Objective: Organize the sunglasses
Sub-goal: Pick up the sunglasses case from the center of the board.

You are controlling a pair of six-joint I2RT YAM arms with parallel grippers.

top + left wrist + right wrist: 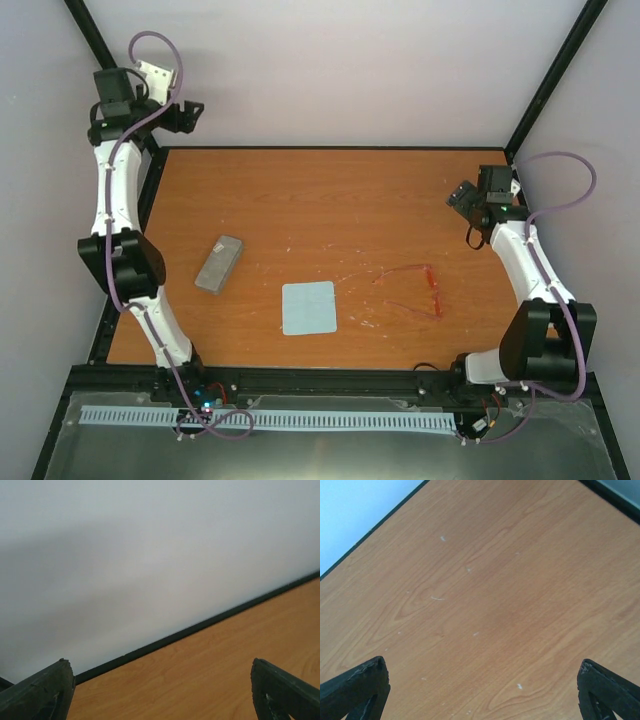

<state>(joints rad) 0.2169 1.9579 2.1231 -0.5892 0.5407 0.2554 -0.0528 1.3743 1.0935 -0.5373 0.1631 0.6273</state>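
Robotics laboratory test cell. Plain pale panel walls (350, 70) and black metal frame struts (557, 75) enclose an orange wood-grain tabletop (320, 200); a white slotted cable duct (300, 420) runs in front.

A pale blue square cloth (308, 308) lies flat on the wooden table (300, 190). Left of the cloth and a little farther back, apart from it, lies a grey rectangular case (220, 263), turned at an angle. It looks closed, though the top view is too coarse to be sure. Nearer than the cloth, past the table's edge, runs a white slotted strip (270, 420). Far behind the cloth stands a pale wall (350, 70).
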